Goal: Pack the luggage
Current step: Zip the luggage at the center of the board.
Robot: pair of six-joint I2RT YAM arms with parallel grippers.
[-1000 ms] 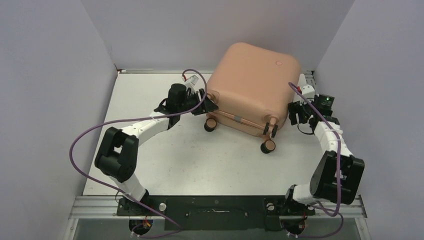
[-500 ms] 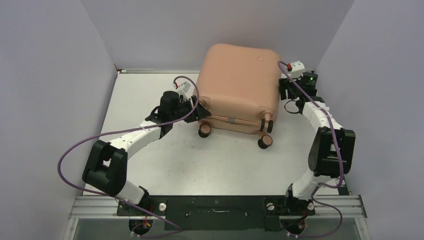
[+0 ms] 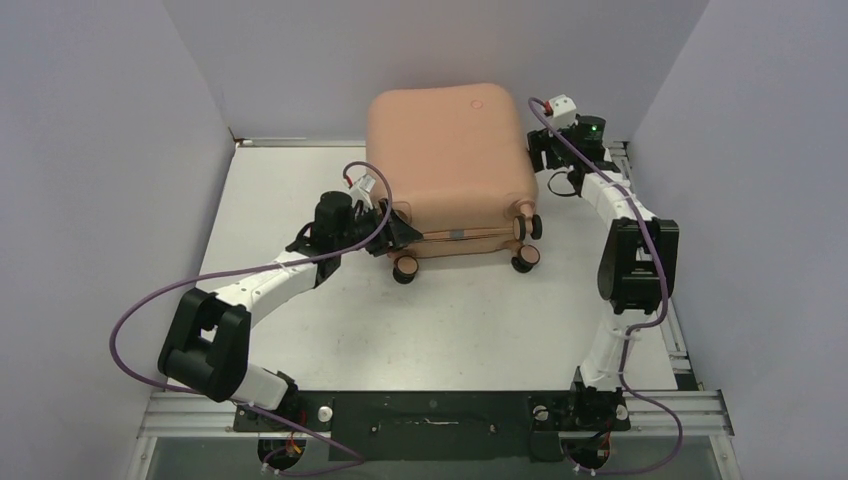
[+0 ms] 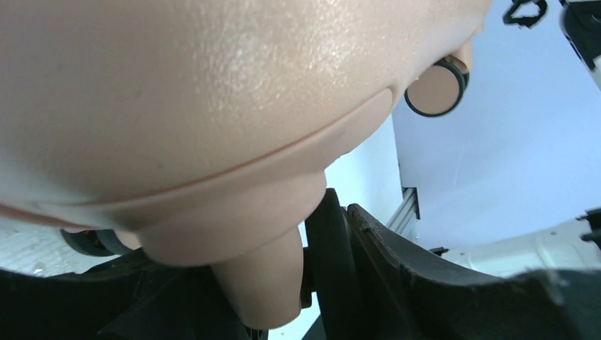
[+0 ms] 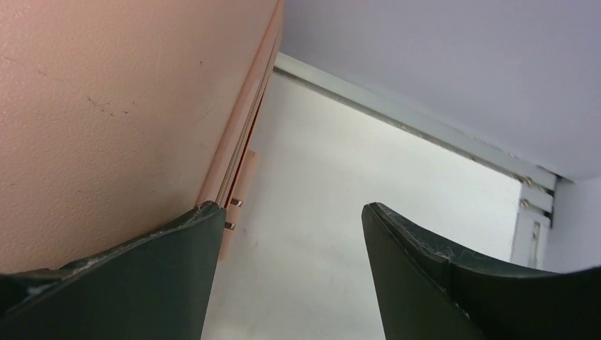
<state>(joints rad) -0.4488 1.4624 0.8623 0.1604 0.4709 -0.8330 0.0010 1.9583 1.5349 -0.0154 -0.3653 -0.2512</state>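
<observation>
The luggage (image 3: 445, 150), a peach-pink hard-shell suitcase, lies shut at the far middle of the bench (image 3: 450, 320), broad face up, its four wheels (image 3: 405, 268) pointing toward the arms. The left end effector (image 3: 395, 225) is at the near-left corner. In its wrist view the caster leg (image 4: 262, 283) and a black tyre sit between partly spread jaws, but I cannot tell whether they actually pinch it or merely bracket it. The right end effector (image 3: 540, 160) stands at the far-right side, jaws wide and holding nothing; its left finger (image 5: 142, 276) lies against the shell just beside the seam (image 5: 244, 142), and the right finger is over bare bench. The shell looks stiff, smooth and likely slippery. Its rounded corners offer little purchase, and the body is far too broad for either jaw to span. Pushing on the flat sides, or taking hold at a caster leg or the seam lip, seems the sounder course. Its weight cannot be judged, though it would probably slide or swing readily on the smooth bench. Hidden or unclear are the handle, any zip pull or latch, the far side, the inside, and what is to be packed. The left fingertips show in front of the shell from above, and the small round logo (image 3: 477, 104) is too small to read.
</observation>
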